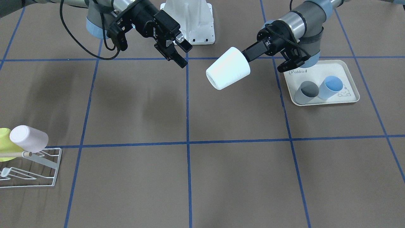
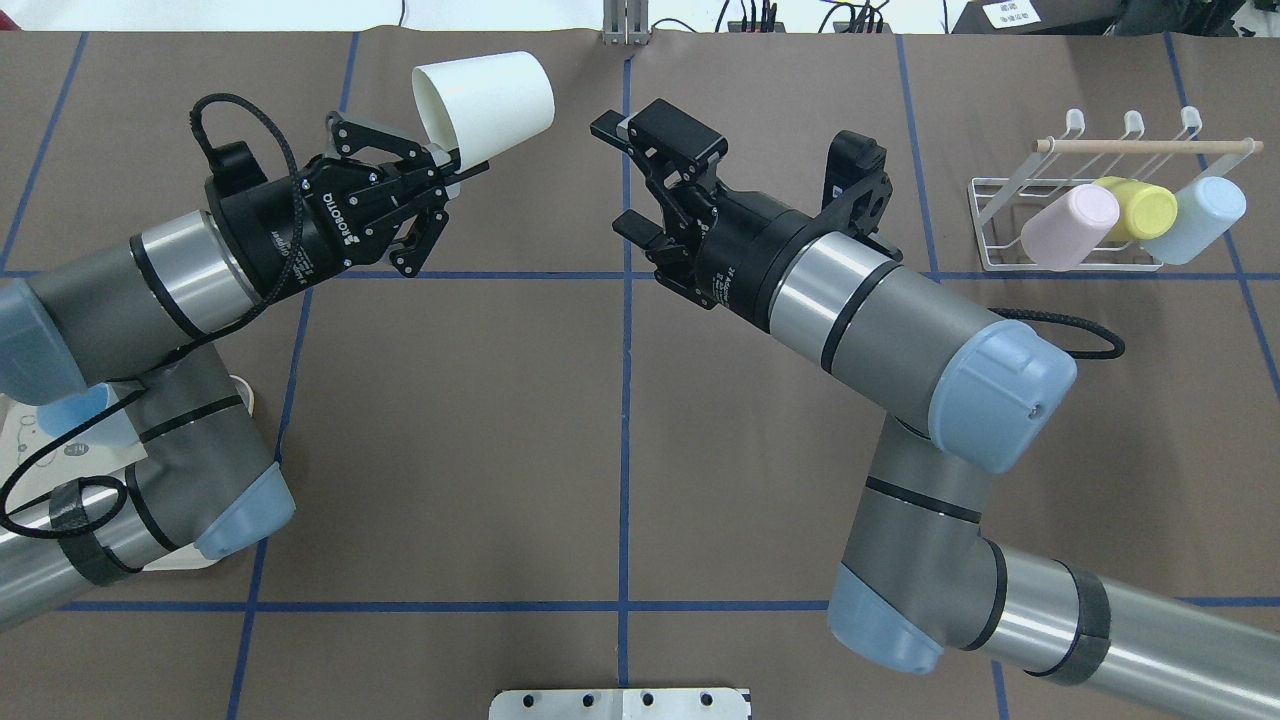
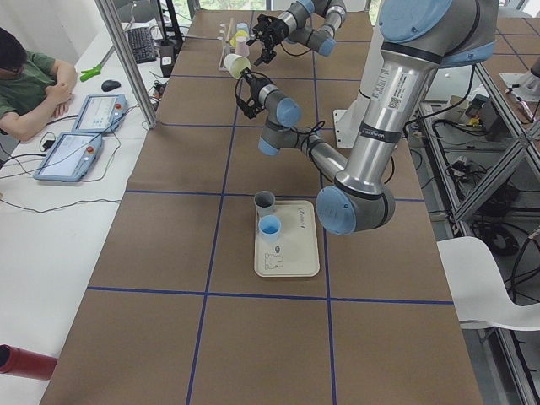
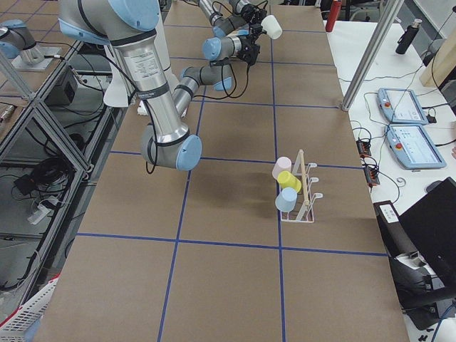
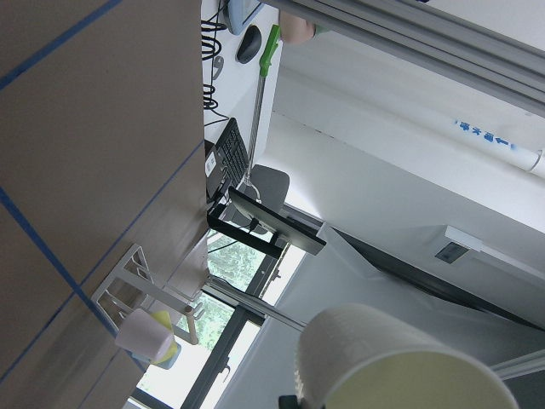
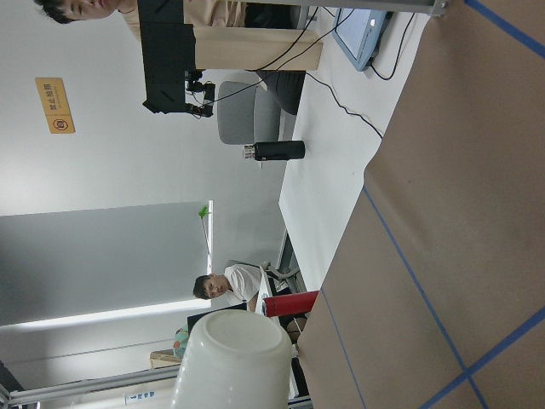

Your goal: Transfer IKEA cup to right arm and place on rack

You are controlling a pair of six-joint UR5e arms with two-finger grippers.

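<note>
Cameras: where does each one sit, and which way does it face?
Front-facing: across the table, facing the robot; left gripper holds the white cup, right gripper open.
Overhead: behind the robot, looking down; left arm, right arm.
Left: tray end, left arm nearest.
Right: rack end, right arm nearest.
Left wrist: cup's mouth, rack beyond.
Right wrist: cup's base.
Shared: both wrists see the cup.
</note>
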